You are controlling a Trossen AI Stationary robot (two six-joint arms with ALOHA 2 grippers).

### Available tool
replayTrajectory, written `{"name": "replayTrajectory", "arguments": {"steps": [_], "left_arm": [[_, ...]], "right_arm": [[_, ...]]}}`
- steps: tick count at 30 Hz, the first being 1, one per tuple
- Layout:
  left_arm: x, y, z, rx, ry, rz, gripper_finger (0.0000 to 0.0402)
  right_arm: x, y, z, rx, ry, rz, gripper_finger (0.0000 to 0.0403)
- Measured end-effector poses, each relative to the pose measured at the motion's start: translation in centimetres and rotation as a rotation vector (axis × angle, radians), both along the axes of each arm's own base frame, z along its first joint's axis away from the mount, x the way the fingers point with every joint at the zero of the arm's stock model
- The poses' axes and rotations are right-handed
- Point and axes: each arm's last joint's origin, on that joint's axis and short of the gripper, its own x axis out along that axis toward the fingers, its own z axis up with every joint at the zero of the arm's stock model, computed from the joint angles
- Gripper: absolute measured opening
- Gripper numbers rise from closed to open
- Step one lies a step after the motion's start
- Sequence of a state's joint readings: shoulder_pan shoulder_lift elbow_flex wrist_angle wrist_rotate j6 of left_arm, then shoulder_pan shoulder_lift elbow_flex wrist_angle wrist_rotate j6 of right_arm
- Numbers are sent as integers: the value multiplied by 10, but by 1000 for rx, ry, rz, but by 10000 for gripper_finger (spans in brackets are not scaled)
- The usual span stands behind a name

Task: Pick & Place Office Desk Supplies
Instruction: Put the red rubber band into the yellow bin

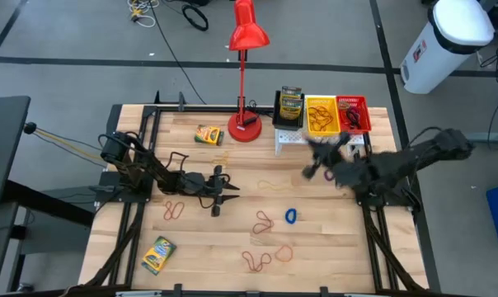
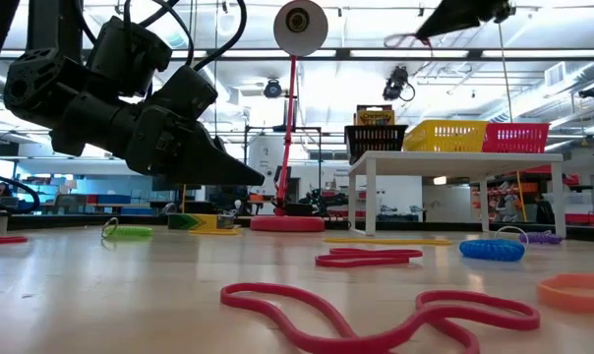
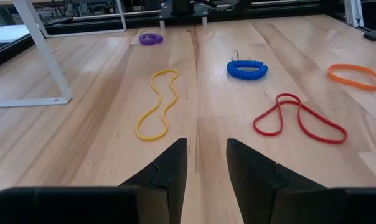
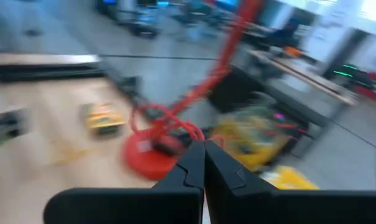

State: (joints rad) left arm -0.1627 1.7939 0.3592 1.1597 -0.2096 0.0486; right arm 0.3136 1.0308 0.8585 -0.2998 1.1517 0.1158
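A pale wooden table carries a tall red desk lamp at its far middle. To the lamp's right stands a small white shelf, bearing three mesh bins in a row: black, yellow and red. The right arm reaches toward that shelf, blurred; the right gripper is closed on a thin red rubber-band loop, which dangles from the fingertips high above the table, near the bins. The step appears to be carrying this band to a bin; the next move likely calls for centring over a bin and opening the fingers. The left gripper hovers low over the table's left middle, fingers partly apart and empty. Ahead of it lie a yellow band, a red band, a blue ribbed ring, an orange band and a purple band. Two yellow-and-green crayon boxes rest on the table, one beside the lamp, one at the near left.
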Motion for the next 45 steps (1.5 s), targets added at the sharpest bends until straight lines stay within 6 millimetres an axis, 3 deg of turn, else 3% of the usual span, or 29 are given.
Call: {"name": "replayTrajectory", "arguments": {"steps": [6,12,17,29,36,41,45], "left_arm": [[0,0,0,0,0,0,119],[0,0,0,3,1,-1,119],[0,0,-1,4,6,-1,119],[0,0,0,2,6,0,119],[0,0,0,1,5,0,119],[0,0,0,1,5,0,119],[0,0,0,1,5,0,119]], "right_arm": [[-18,-65,13,22,16,-190,2],[-21,-124,-4,142,130,-279,2],[-21,-152,-19,231,191,-303,1],[-30,-153,-33,343,289,-350,50],[-35,-152,-34,302,329,-438,127],[-39,-149,-23,315,277,-423,185],[-43,-135,-5,300,195,-364,191]]}}
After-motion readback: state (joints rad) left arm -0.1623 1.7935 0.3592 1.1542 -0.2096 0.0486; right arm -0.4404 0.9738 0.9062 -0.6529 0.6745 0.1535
